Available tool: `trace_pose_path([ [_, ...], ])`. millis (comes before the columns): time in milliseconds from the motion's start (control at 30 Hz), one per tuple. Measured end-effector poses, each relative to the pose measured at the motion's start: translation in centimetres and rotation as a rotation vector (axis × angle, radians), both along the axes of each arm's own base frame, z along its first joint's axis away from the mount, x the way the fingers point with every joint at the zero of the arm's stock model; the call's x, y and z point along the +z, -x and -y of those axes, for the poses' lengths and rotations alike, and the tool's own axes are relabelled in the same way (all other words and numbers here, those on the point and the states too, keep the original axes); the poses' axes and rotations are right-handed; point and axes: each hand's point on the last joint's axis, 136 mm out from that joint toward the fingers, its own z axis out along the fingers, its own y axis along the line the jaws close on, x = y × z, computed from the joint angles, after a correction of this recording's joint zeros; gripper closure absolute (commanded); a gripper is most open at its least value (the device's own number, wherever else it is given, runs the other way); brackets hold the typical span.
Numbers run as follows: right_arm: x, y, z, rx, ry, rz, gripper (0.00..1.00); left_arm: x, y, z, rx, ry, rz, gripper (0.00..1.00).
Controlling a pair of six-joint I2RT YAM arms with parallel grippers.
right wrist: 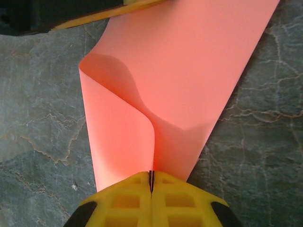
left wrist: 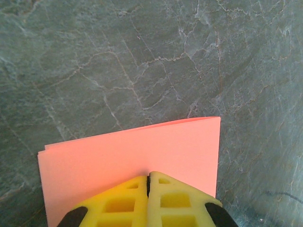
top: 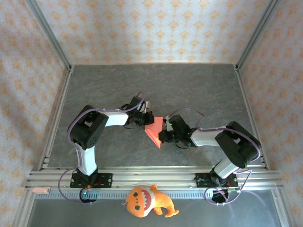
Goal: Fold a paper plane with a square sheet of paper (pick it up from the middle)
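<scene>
The square sheet of paper (top: pixel 155 130) is red-pink and lies partly folded at the middle of the table between both arms. In the left wrist view the paper (left wrist: pixel 132 153) shows two layers at its left edge. My left gripper (left wrist: pixel 148 176) is shut, its tips resting on the paper's face rather than pinching it. In the right wrist view a flap of the paper (right wrist: pixel 175 80) curls up into my right gripper (right wrist: pixel 151 174), which is shut on it. The left gripper's yellow finger (right wrist: pixel 102 13) sits at the paper's far edge. A paper plane is out of view.
An orange plush toy (top: pixel 144 201) lies in front of the aluminium rail (top: pixel 156 176) between the arm bases. Patterned walls with metal posts enclose the grey marbled table (top: pixel 189 90). A small pink object (top: pixel 40 190) sits at the rail's left end.
</scene>
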Motion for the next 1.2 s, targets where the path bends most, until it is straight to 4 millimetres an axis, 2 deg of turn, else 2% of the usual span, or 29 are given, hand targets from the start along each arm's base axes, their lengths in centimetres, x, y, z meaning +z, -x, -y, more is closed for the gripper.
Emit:
trace_pose_path([
  [300,-0.1,-0.2,-0.2,0.002,-0.006,0.004,1.00,0.2,-0.2,0.0,0.003,-0.007,0.001,0.99],
  [400,-0.1,-0.3,-0.3,0.002,-0.009,0.009,1.00,0.3,-0.4,-0.1,0.010,-0.021,-0.004,0.95],
  [533,-0.1,-0.6,-0.6,0.003,-0.013,0.018,1.00,0.7,-0.6,-0.5,0.024,-0.054,-0.007,0.84],
  [567,-0.1,-0.7,-0.7,0.003,-0.014,0.018,1.00,1.1,-0.7,-0.7,0.030,-0.062,0.002,0.80],
  [633,-0.1,-0.8,-0.7,0.002,-0.013,0.021,1.00,2.5,-0.9,-1.0,0.046,-0.066,0.028,0.78],
  [767,-0.1,-0.9,-0.7,-0.001,-0.011,0.022,1.00,7.4,-0.8,-1.4,0.089,-0.001,0.125,0.90],
  [867,-0.1,-0.9,-0.7,-0.002,-0.010,0.023,1.00,9.4,0.6,-1.9,0.118,0.076,0.162,0.95],
  [933,-0.1,-0.9,-0.7,-0.002,-0.010,0.023,1.00,9.0,2.1,-2.2,0.131,0.127,0.144,0.96],
  [1100,-0.1,-1.1,-0.8,-0.003,-0.009,0.024,1.00,5.1,6.5,-2.7,0.162,0.208,-0.010,1.00],
  [1200,-0.1,-1.3,-0.9,-0.005,-0.008,0.026,1.00,4.6,8.0,-1.8,0.152,0.242,-0.054,1.00],
])
